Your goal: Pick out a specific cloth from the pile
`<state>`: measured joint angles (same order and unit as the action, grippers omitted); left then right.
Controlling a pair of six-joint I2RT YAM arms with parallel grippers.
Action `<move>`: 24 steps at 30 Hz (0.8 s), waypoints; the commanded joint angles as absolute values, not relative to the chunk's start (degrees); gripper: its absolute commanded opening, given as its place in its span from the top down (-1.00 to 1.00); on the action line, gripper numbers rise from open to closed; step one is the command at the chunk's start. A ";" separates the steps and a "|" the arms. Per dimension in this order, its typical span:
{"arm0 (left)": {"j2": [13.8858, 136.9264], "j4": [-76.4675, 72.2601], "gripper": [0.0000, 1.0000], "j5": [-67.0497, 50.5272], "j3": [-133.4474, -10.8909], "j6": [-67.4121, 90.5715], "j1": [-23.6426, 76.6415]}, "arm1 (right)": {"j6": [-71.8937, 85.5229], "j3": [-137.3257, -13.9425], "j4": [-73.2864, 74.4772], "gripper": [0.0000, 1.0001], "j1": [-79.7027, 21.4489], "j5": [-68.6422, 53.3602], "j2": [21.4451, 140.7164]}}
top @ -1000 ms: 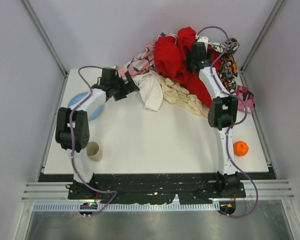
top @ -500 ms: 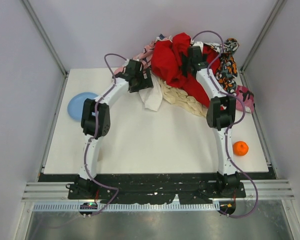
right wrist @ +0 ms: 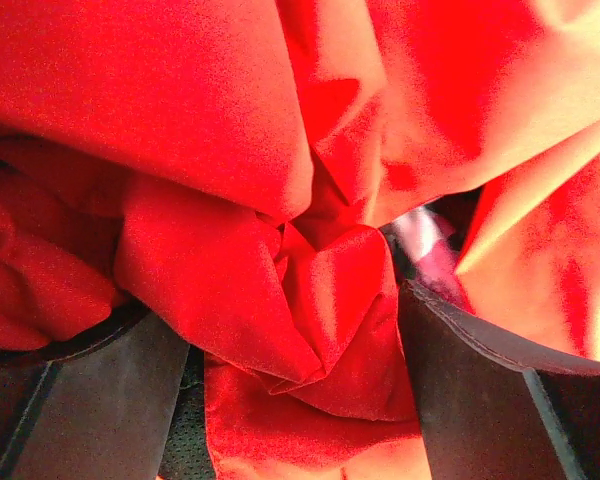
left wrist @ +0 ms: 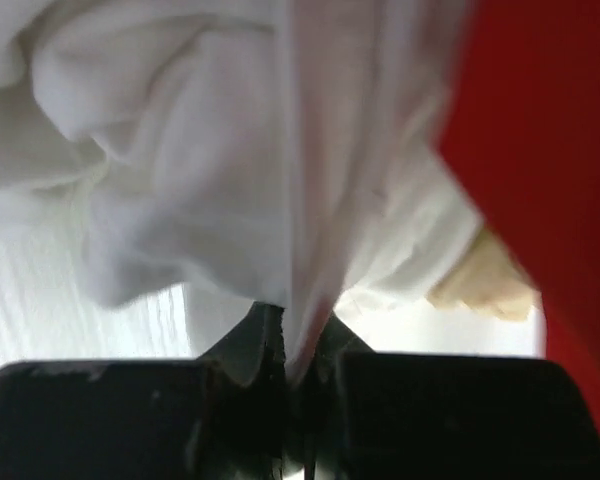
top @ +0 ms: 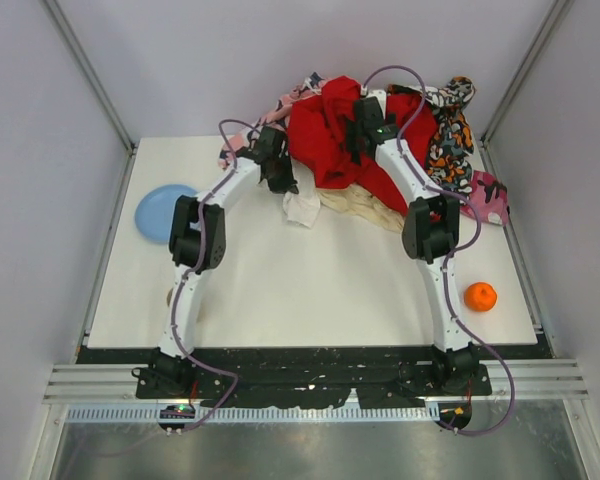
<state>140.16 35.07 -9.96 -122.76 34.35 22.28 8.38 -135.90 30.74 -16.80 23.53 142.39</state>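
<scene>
The left gripper (top: 278,170) is pinching the white cloth (top: 302,207) at the near left edge of the pile (top: 450,140), at the back of the table (top: 310,290). A second ago this arm was reaching out to the left above the blue plate (top: 160,212). It has since swung inward, and the cloth, then spread wide, is now hanging as a narrow drape beside the cream-beige fabric (top: 365,205). The right gripper (top: 358,125) has drifted left along the top of the heap, and the red garment (top: 320,130) has moved with it, now bulging up against the left arm's wrist. The orange (top: 480,296) is lying where it was, by the right arm. The overhead view is showing both sets of fingers, and the wrist cameras are showing them up close. In the left wrist view, the left gripper (left wrist: 295,340) is closing tight on a thin fold of the cloth (left wrist: 210,180), with the red garment (left wrist: 540,150) and a scrap of the cream-beige fabric (left wrist: 485,280) hanging to one side. In the right wrist view, the right gripper (right wrist: 290,340) is clamping a thick bunch of the red garment (right wrist: 230,150), its fingers held wide apart by the bulk of the fabric.
</scene>
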 commanded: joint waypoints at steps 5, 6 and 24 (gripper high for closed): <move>107.35 37.09 1.00 -10.20 -116.02 22.68 22.50 | 16.42 -136.15 41.22 -0.66 -20.83 21.18 145.28; 104.88 36.92 1.00 -10.54 -115.93 21.63 22.50 | 16.96 -136.14 42.00 -0.66 -20.83 21.53 145.28; 78.86 36.93 1.00 -24.61 -121.41 17.84 27.77 | 14.79 -132.11 44.31 -0.89 -22.76 24.44 139.84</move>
